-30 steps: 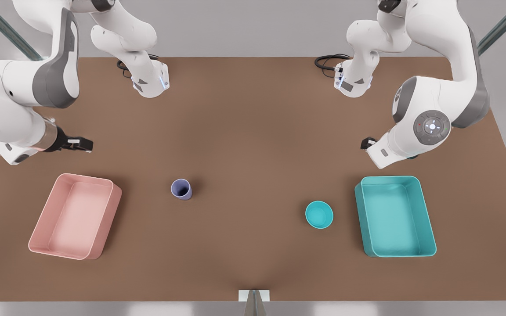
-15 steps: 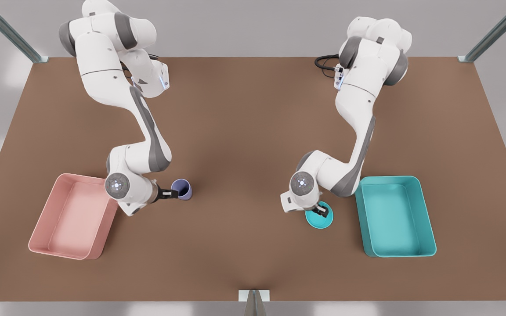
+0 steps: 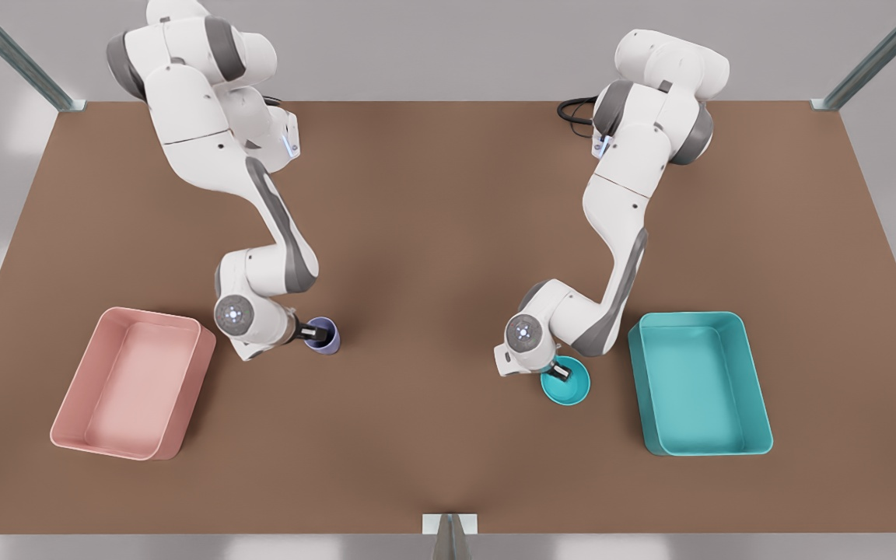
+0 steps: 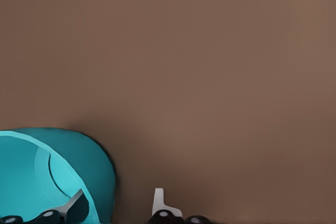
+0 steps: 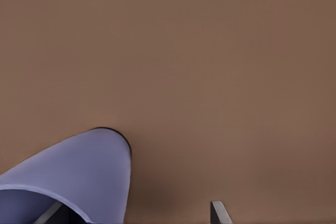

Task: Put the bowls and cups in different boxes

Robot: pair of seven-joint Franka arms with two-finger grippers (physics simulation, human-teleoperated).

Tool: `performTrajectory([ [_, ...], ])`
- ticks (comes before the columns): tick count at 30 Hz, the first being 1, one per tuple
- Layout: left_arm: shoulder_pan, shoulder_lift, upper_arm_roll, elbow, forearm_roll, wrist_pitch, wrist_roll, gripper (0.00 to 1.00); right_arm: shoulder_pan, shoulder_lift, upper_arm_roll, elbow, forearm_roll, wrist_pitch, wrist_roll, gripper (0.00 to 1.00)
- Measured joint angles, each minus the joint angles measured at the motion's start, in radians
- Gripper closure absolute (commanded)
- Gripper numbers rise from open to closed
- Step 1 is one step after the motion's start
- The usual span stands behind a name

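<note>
My two arms [image 3: 207,140] are glossy white shells with grey bands at the joints, each wrist bearing a round grey disc lit by a small blue-white light, black pincer fingers tipped pale, and black cables [image 3: 576,109] coiled at my bases.

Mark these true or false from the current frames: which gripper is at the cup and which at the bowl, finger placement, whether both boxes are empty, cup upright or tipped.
1. The left gripper is at the teal bowl. True.
2. Its fingers both sit outside the bowl. False: they straddle the wall, one inside, one outside.
3. The right gripper is at the lavender cup. True.
4. The cup lies on its side. False: it stands upright on the table.
5. The pink box and the teal box are both empty. True.
6. The bowl is inside the teal box. False: it sits on the table beside it.
</note>
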Motion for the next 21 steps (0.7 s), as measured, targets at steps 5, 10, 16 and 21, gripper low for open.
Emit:
performTrajectory([
  [5,-0.002,-0.008,0.000,0.001,0.003,-0.002,-0.029,0.79,-0.001,0.022,0.001,0.010,0.003,0.014,0.021,0.61],
  [10,0.003,-0.088,0.009,0.041,0.006,-0.111,-0.049,0.79,-0.002,0.033,0.002,0.042,0.022,0.018,0.016,0.79],
  [16,0.260,-0.257,0.036,0.000,0.001,-0.302,-0.036,0.79,-0.046,-0.061,-0.004,0.081,0.010,-0.008,0.006,0.79],
  [21,0.366,-0.263,0.082,-0.209,0.000,-0.205,-0.005,0.79,-0.219,-0.119,-0.121,0.229,-0.061,-0.106,-0.146,0.79],
])
